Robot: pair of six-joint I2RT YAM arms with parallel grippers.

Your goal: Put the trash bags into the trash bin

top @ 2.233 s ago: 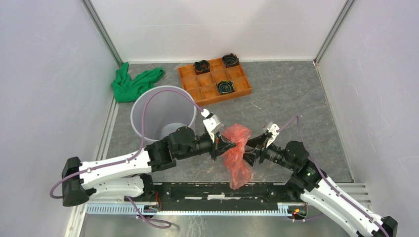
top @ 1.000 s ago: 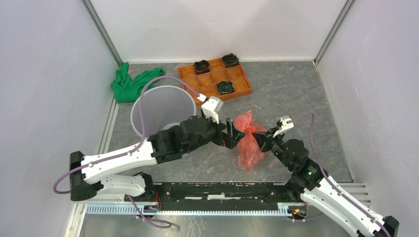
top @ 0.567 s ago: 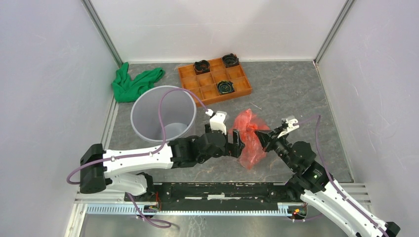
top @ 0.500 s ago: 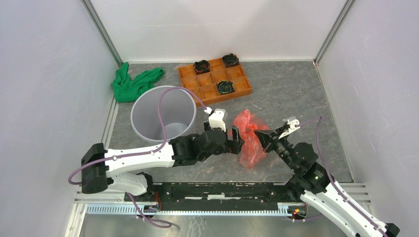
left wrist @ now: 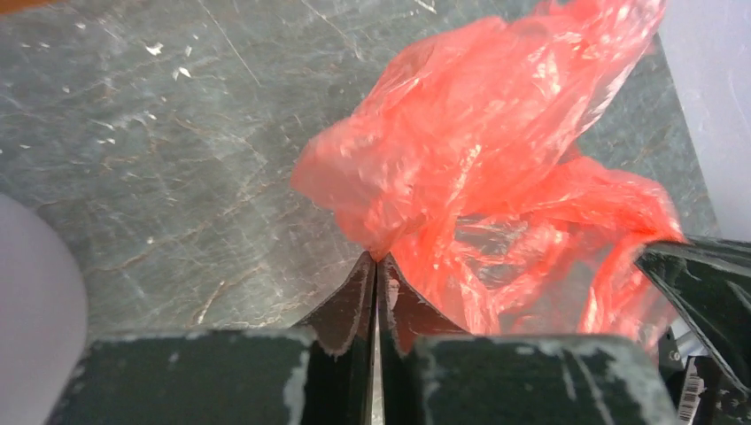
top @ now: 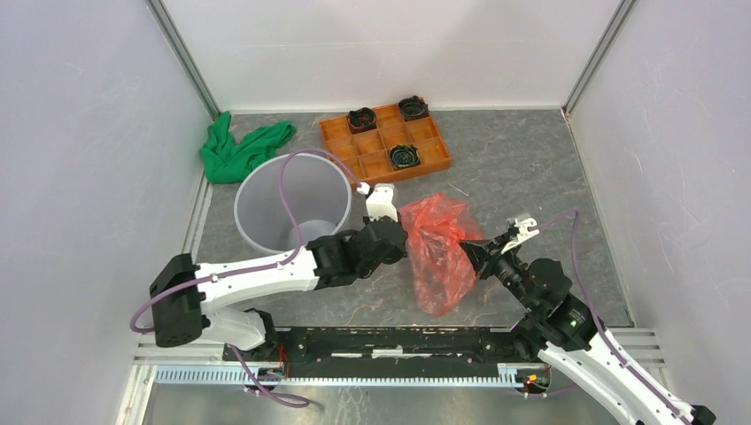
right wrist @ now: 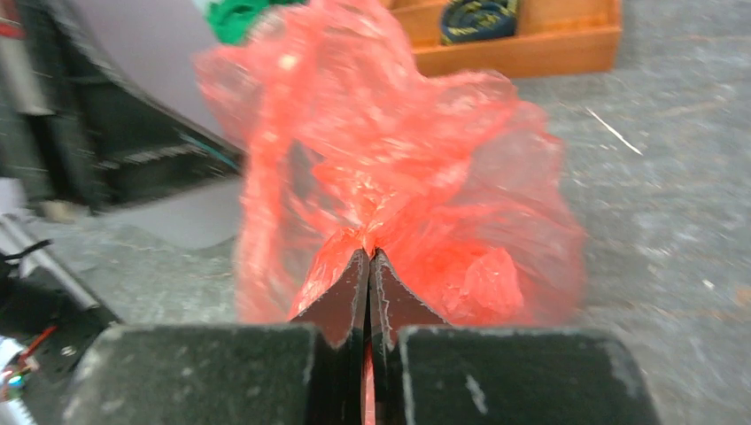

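Left gripper [top: 405, 239] [left wrist: 375, 259]: fingers pressed together, pinching a fold of the trash bag [top: 437, 252] [left wrist: 483, 155] right at the tips. Right gripper [top: 468, 249] [right wrist: 369, 253]: fingers also clamped tight, with red film caught between the tips. The two grippers face each other with the bag stretched between them, each holding one side. Bag is thin red-orange film, crinkly and partly puffed open. Most of it bulges up and beyond both sets of fingertips, and a loose tail hangs below them toward the near table edge. In the top view the bag looks lifted off the grey table [top: 522, 177]; whether the tail touches the surface, cannot tell. The bag is outside the trash bin [top: 266, 190].

The bin is behind and to the outer side of the left fingers, beside the left forearm. It stands upright, mouth open, light grey. A purple cable from the left arm arcs over its rim.

Orange tray [top: 425, 165] [right wrist: 540, 55] lies past the fingertips toward the back wall, well apart from the bag. Dark coiled items [top: 405, 157] sit in three of its compartments.

Green cloth [top: 237, 150] is farthest from the fingers, crumpled at the back-left corner just beyond the bin.
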